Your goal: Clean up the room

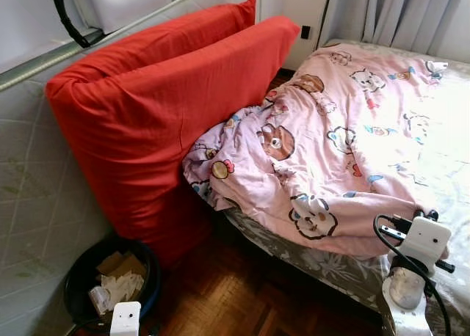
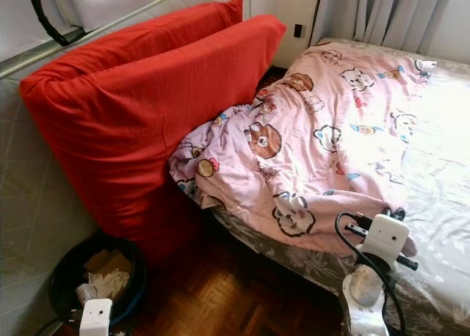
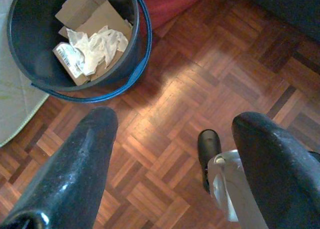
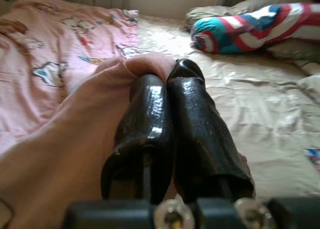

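A pink cartoon-print blanket (image 1: 345,130) lies rumpled across the bed, its near edge folded over the side. My right gripper (image 4: 168,77) is shut on a fold of that blanket (image 4: 75,134) at the bed's near right corner, with the right wrist (image 1: 424,240) just above the edge. My left gripper (image 3: 175,118) hangs open over the parquet floor, nothing between its fingers. Close to it stands a dark bin (image 3: 142,44) holding cardboard and crumpled paper.
One large folded red mattress leans against an upright quilted mattress (image 1: 29,204) on the left, above the bin (image 1: 77,266). The grey floral sheet (image 1: 330,266) covers the bed. A striped pillow (image 4: 250,26) lies at the head. Parquet floor (image 1: 235,292) lies between the bin and the bed.
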Tool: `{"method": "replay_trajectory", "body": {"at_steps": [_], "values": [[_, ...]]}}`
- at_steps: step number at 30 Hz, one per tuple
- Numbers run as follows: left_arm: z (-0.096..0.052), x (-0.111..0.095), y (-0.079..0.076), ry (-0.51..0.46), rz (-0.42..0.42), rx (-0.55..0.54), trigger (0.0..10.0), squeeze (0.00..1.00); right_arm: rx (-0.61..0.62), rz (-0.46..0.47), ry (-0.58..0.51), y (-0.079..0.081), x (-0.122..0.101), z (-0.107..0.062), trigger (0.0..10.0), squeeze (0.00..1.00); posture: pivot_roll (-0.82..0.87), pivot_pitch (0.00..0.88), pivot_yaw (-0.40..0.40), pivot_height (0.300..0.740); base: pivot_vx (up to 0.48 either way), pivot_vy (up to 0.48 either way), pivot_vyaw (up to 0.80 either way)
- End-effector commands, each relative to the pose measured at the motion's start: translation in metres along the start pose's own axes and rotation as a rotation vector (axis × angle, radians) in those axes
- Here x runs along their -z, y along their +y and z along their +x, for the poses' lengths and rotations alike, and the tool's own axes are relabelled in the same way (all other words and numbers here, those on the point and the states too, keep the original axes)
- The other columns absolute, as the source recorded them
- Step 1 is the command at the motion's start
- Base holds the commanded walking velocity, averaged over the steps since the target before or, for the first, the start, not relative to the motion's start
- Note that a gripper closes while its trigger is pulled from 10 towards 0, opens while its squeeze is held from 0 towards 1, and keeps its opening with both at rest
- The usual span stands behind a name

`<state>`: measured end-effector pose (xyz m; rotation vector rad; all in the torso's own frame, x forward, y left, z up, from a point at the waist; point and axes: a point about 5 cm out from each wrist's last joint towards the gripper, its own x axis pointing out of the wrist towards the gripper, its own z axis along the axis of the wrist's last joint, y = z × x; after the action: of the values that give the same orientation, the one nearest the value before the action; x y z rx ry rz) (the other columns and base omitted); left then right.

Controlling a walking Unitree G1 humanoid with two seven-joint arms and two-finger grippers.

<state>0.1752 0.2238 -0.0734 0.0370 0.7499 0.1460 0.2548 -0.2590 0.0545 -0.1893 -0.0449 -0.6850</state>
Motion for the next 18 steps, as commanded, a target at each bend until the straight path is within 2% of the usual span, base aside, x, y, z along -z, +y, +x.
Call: {"method": "replay_trajectory", "body": {"at_steps": [1, 3, 4, 5, 6, 9, 12, 15, 18], "values": [[-0.002, 0.006, 0.002, 0.025, 0.018, -0.002, 10.0, 0.00, 0.084, -0.053, 0.009, -0.011, 0.002, -0.004, 10.0, 0.00, -0.06, 0.070, 0.045, 0.740, 0.000, 0.000, 0.00], [-0.002, 0.005, 0.002, 0.025, 0.019, -0.002, 10.0, 0.00, 0.144, -0.054, 0.098, -0.021, 0.015, -0.009, 10.0, 0.00, -0.07, 0.069, 0.045, 0.740, 0.000, 0.000, 0.00], [-0.002, 0.005, 0.002, 0.025, 0.019, -0.002, 10.0, 0.00, 0.172, -0.007, 0.199, -0.025, 0.029, -0.015, 10.0, 0.00, -0.07, 0.068, 0.044, 0.740, 0.000, 0.000, 0.00], [-0.002, 0.005, 0.002, 0.025, 0.019, -0.002, 10.0, 0.00, 0.172, -0.007, 0.199, -0.025, 0.029, -0.015, 10.0, 0.00, -0.07, 0.068, 0.044, 0.740, 0.000, 0.000, 0.00], [-0.002, 0.005, 0.002, 0.025, 0.021, -0.002, 10.0, 0.00, 0.188, 0.090, 0.338, -0.026, 0.048, -0.023, 10.0, 0.00, -0.07, 0.069, 0.045, 0.740, 0.000, 0.000, 0.00], [-0.001, 0.005, 0.001, 0.024, 0.023, -0.001, 10.0, 0.00, 0.157, 0.162, 0.501, -0.023, 0.071, -0.037, 10.0, 0.00, -0.06, 0.067, 0.043, 0.740, 0.000, 0.000, 0.00], [-0.002, 0.005, 0.001, 0.023, 0.020, -0.004, 10.0, 0.00, 0.177, 0.181, 0.590, -0.025, 0.082, -0.047, 10.0, 0.00, -0.06, 0.066, 0.042, 0.740, 0.000, 0.000, 0.00], [-0.002, 0.005, 0.001, 0.023, 0.020, -0.005, 10.0, 0.00, 0.183, 0.178, 0.622, -0.027, 0.086, -0.051, 10.0, 0.00, -0.06, 0.066, 0.043, 0.740, 0.000, 0.000, 0.00], [-0.002, 0.005, 0.002, 0.024, 0.023, -0.005, 10.0, 0.00, 0.135, 0.184, 0.667, -0.025, 0.093, -0.054, 10.0, 0.00, -0.07, 0.067, 0.045, 0.740, 0.000, 0.000, 0.00]]}}
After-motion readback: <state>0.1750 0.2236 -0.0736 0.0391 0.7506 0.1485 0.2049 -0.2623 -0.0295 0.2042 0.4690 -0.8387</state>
